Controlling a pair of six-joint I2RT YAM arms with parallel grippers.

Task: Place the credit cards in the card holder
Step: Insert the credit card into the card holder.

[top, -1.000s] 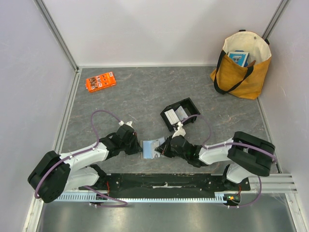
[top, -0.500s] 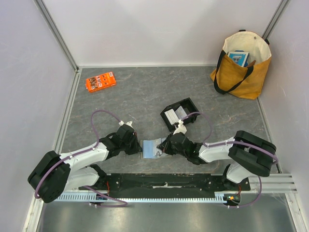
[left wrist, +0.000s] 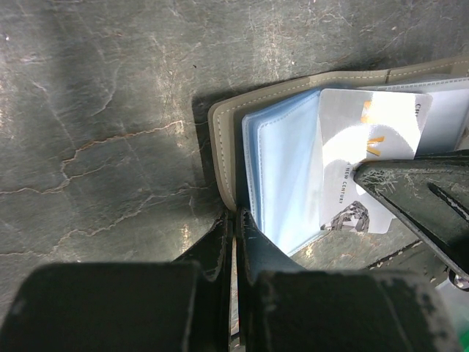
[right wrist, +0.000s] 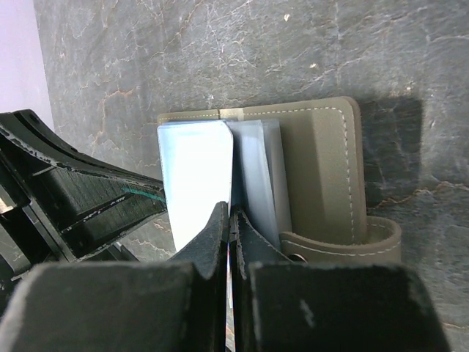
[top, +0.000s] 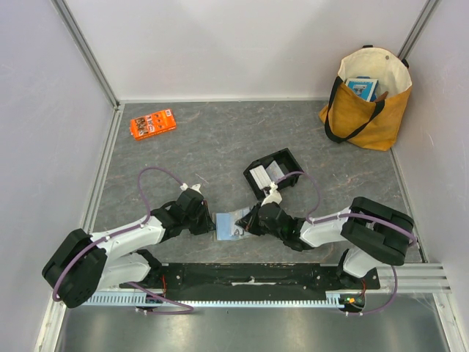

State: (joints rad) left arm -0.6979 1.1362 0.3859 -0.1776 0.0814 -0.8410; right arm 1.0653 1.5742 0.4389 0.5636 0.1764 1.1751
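The taupe card holder (top: 229, 224) lies open on the table between both arms, its pale blue sleeves up. My left gripper (top: 210, 222) is shut on the holder's left cover edge (left wrist: 226, 158). My right gripper (top: 248, 223) is shut on a white credit card (left wrist: 366, 147) with a yellow mark, whose left end sits among the blue sleeves (left wrist: 282, 176). In the right wrist view the jaws (right wrist: 230, 215) pinch this card edge-on beside the holder's taupe cover (right wrist: 322, 161). More pale cards (top: 260, 177) lie in the black tray.
The black open tray (top: 282, 163) sits just behind the right gripper. An orange packet (top: 152, 123) lies at the far left. A yellow tote bag (top: 366, 99) stands at the far right corner. White walls enclose the table.
My right gripper has edged slightly left toward the holder with the card. The left gripper and holder have stayed put.
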